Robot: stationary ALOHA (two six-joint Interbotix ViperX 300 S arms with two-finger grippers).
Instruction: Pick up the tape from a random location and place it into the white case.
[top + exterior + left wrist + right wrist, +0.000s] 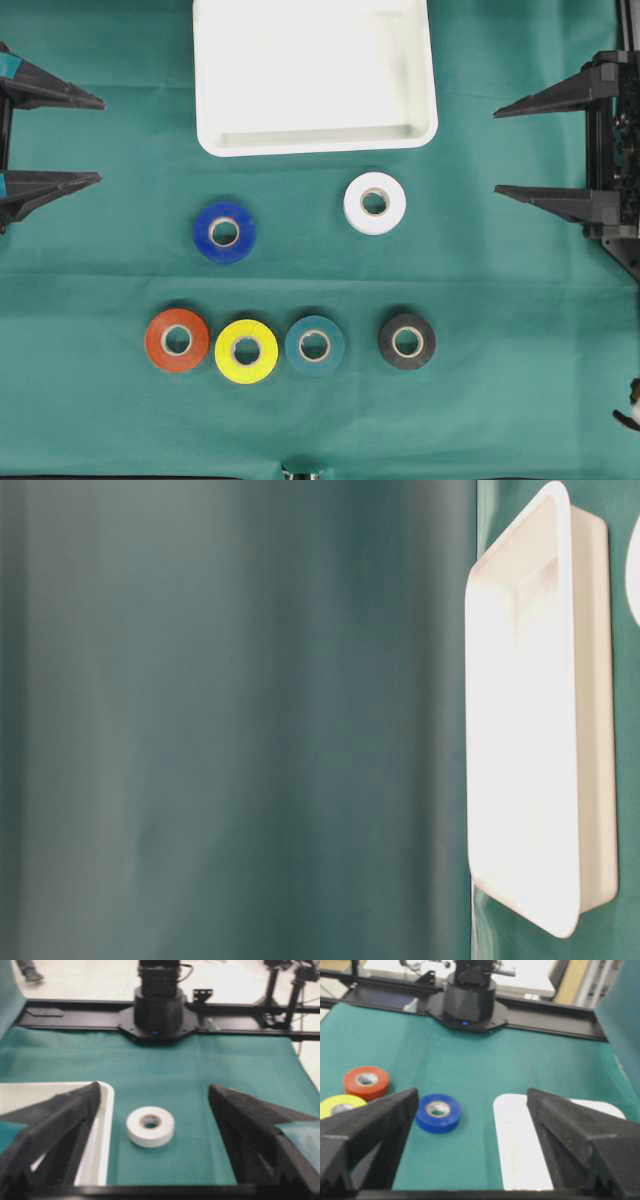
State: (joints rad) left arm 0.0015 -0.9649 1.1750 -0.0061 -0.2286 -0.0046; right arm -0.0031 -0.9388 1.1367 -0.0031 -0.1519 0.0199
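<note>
The white case (pixel 212 100) is a large shallow tray at the top middle of the green cloth; it also shows in the table-level view (pixel 590 720), the left wrist view (pixel 102 1125) and the right wrist view (pixel 520 1140). Several tape rolls lie below it: white (pixel 374 202), blue (pixel 224 232), orange (pixel 177 340), yellow (pixel 246 351), teal (pixel 315 345) and black (pixel 407 341). My left gripper (pixel 98 140) is open and empty at the far left edge. My right gripper (pixel 498 150) is open and empty at the far right. The white roll (pixel 150 1126) lies ahead of the left gripper, the blue roll (pixel 438 1112) ahead of the right.
The opposite arm's black base (pixel 157 1010) stands at the far table edge in the left wrist view, and the other base (pixel 469 1002) in the right wrist view. A green backdrop (pixel 230 720) fills most of the table-level view.
</note>
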